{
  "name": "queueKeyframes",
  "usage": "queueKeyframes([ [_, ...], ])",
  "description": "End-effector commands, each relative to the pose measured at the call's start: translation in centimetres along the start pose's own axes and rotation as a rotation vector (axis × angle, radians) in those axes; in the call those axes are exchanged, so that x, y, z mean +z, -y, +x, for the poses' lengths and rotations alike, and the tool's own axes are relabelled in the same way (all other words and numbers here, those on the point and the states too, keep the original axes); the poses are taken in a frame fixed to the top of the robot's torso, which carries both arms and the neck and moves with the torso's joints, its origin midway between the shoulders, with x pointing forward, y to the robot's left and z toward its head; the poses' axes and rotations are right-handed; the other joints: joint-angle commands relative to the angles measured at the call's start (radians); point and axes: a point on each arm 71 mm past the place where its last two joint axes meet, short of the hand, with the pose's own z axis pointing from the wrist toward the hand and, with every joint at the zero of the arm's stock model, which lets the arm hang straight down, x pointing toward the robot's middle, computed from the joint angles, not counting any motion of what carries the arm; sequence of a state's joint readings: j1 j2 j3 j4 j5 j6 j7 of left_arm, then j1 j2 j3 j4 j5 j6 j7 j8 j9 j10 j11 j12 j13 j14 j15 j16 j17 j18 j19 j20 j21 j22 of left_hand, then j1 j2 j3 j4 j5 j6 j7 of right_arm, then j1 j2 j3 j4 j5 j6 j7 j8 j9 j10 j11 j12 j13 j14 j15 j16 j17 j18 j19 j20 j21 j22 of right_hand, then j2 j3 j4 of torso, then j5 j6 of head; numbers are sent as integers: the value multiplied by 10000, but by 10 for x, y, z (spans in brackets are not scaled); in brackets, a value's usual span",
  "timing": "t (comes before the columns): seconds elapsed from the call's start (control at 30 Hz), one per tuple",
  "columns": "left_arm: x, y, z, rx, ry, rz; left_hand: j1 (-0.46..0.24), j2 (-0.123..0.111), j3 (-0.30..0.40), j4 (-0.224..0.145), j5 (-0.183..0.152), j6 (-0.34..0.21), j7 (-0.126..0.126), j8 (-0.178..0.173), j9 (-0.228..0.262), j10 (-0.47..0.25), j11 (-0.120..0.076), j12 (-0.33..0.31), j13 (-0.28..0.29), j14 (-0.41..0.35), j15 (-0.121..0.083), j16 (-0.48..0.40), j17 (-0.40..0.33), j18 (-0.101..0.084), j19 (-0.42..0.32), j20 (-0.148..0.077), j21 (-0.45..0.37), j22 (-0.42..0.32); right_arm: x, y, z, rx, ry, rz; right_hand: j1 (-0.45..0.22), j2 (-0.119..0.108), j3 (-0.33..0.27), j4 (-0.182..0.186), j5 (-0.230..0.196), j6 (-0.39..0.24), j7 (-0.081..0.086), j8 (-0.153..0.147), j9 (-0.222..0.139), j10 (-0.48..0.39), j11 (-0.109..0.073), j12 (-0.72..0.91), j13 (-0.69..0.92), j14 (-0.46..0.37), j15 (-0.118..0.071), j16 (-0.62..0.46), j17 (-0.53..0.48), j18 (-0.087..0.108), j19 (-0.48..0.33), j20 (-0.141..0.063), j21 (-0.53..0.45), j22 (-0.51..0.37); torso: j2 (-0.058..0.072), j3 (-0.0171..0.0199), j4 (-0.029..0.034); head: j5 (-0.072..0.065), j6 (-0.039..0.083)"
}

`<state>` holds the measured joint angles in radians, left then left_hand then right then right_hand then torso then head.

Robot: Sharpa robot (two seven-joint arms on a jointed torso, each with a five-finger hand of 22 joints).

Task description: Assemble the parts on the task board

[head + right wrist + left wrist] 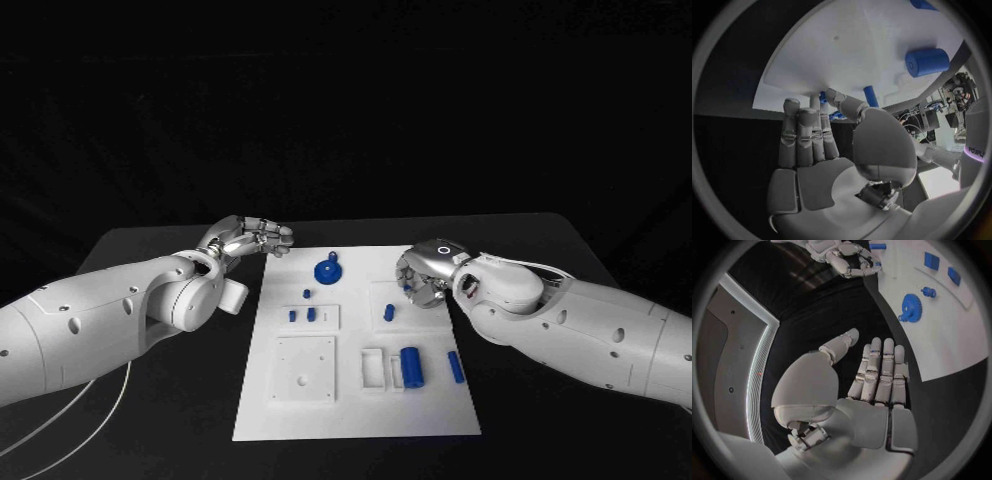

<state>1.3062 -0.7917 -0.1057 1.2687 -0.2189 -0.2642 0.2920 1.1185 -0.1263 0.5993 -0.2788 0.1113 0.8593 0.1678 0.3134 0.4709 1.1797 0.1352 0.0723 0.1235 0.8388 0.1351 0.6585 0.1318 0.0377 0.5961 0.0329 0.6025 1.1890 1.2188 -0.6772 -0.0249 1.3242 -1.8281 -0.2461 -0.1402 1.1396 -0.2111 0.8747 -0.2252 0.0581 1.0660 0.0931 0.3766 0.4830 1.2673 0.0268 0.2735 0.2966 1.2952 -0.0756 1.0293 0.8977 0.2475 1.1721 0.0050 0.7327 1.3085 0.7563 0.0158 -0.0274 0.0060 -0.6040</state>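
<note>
White task board (433,425) lies mid black tabletop (144,250), long side running away from the robot. Blue parts on it: gear-like piece (329,270) at far end, two small pegs (302,314) in a recessed plate on the left, a lone short peg (307,293) above them, a short pin (389,312) centre-right, a fat cylinder (411,367) beside the white trays near the front, a slim bar (456,367) by the right edge.

Left hand (248,238) sits off the board's far-left corner over bare tabletop, fingers straight and side by side in wrist view, holding nothing. Right hand (426,277) hovers at the board's right edge, just beside the short pin; fingers (807,135) extended and close together, thumb against a fingertip, a small blue part pinched.

Judgement: a small blue part already in the right hand's grip; assy appears not started. Step in hand looks like the right hand's pick-up of the small blue part beside the pin. Recommend: keep thumb and one fingertip on opposite sides of the part, lift straight up, and avoid dragging it across the board. Risk: small round part may roll or twist in the pinch.
</note>
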Motion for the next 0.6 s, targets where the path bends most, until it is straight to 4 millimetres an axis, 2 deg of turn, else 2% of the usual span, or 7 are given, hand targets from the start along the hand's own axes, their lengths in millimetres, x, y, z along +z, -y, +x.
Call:
queueKeyframes([
  [0.03,1,2,0,-65,13,111,-42,54,-49,-25,33,-97,1,45,14,-74,-3,-37,-12,12,77,-57,10,130,-12,83,-41,13,-3,4,4,571,-342,128,31,41,49,6,-26,80,10,55,8,227,-6,-22,36,0,-87,46,7,143,95,-8,56,179,-8,3,-13,42,10],
  [0.2,2,1,-3,-107,139,84,-43,46,-53,-28,32,-100,1,48,15,-86,2,-37,-19,2,84,-87,16,130,-20,90,-52,17,-4,8,-12,1097,-122,237,20,54,68,16,-6,78,12,50,15,224,-3,-35,48,-3,-85,42,8,143,92,-12,58,175,-14,5,-22,69,40],
  [0.4,4,0,-6,-111,235,75,-43,44,-54,-28,32,-102,1,48,15,-88,3,-36,-21,1,87,-97,19,130,-22,92,-57,19,-6,17,-29,2522,-53,497,-15,90,68,17,37,70,16,42,28,223,2,-54,69,-9,-80,38,12,143,83,-28,65,173,-16,-3,-27,86,74],
  [0.6,5,0,-5,-155,276,72,-42,42,-54,-30,32,-104,2,49,15,-90,4,-35,-23,-1,89,-108,22,130,-25,94,-61,20,-8,18,-38,3221,107,480,-78,175,22,-38,115,40,26,22,54,210,11,-96,108,-27,-71,29,18,143,54,-58,74,171,-16,-4,-20,108,103],
])
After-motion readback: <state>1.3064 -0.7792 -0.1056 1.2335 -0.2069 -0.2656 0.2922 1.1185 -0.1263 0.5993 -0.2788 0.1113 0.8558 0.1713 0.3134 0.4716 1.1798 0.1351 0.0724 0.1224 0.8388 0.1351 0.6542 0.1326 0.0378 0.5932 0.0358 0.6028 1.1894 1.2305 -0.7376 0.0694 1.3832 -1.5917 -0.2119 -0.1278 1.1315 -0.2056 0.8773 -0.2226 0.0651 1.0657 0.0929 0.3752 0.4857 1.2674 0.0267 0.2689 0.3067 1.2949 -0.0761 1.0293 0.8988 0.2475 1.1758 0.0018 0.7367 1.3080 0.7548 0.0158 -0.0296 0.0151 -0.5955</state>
